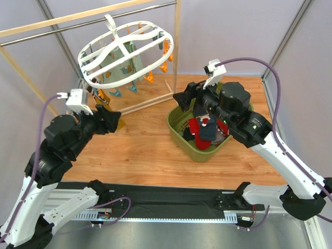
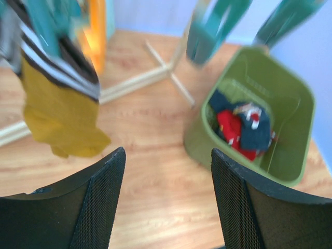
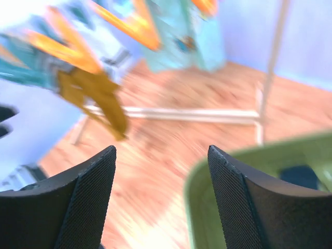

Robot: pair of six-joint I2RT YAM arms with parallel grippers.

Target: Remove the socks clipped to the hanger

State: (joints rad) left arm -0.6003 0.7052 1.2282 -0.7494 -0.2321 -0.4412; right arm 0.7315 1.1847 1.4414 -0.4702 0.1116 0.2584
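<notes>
Black left claw (image 2: pixel 167 153): spread wide, nothing between the fingers; hovers low at the hanger's left end, aimed at the hanging socks.
Mustard-yellow sock (image 2: pixel 59 114): nearest target, up and left of the claw, apart from it. Striped band above it; can't tell if it is the same sock or another.
Sock axis: long axis vertical, top end up at the clips, free end pointing down at the wood-grain worktop (image 1: pixel 145 150).
Risk, left: a high approach would likely close on a clip rather than fabric. A sideways pull would swing the whole frame instead of freeing the sock.
White plastic oval hanger (image 1: pixel 127 49): hooked on the wooden and metal rail (image 1: pixel 62 19), well above the worktop, tilted.
Hanger axis: long axis runs lower-left to upper-right in the top view.
Clipped items: mint-green printed sock (image 1: pixel 122 70) under the middle, among the orange and teal clips (image 1: pixel 150 78).
Risk, hanger: a hard tug could lift the hook off the rail or stretch the fabric if the clip holds.
Olive-green plastic bin (image 1: pixel 182 141): right of the hanger; red and navy socks (image 2: pixel 244 124) lie inside.
Right claw (image 3: pixel 161 150): spread, empty, over the bin's far-left rim, facing the hanger. Wrist view is blurred.
Risk, right: the claw sits well above the rim, but a low reach could catch the bin and drag it.
</notes>
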